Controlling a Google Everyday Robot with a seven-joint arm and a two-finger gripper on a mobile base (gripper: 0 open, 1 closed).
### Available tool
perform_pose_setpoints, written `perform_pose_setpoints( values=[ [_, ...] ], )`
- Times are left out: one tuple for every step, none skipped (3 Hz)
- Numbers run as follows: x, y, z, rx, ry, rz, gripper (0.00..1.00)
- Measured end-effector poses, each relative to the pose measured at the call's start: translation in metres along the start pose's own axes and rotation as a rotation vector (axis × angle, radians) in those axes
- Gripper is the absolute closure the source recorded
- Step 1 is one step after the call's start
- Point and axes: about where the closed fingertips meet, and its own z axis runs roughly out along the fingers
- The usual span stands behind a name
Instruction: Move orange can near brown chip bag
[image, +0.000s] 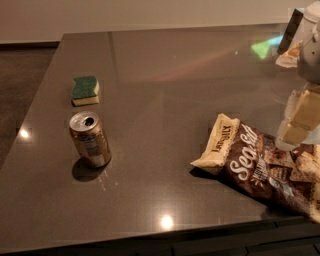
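The orange can (90, 139) stands upright on the left part of the dark table, its silver top open at the pull-tab hole. The brown chip bag (260, 167) lies flat at the front right, its cream end pointing left toward the can and its far end cut off by the right edge of the view. A wide stretch of bare tabletop lies between the two. My gripper (300, 120) hangs at the right edge of the view, just above the bag's upper right part and far from the can. It holds nothing that I can see.
A green and yellow sponge (85, 90) lies behind the can at the left. The dark glossy table (165, 85) ends at a front edge just below the bag and a left edge beside the can. Dark floor lies to the left.
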Motion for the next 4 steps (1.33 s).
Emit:
perform_pose_setpoints(
  values=[
    [-0.001,0.0,-0.001,0.001,-0.001,-0.001,0.0],
    [-0.017,0.0,0.0,-0.016,-0.051,-0.009,0.0],
    [-0.058,0.003,0.007,-0.05,-0.148,-0.054,0.0],
    [-0.112,0.014,0.02,-0.096,-0.238,-0.108,0.0]
  ],
)
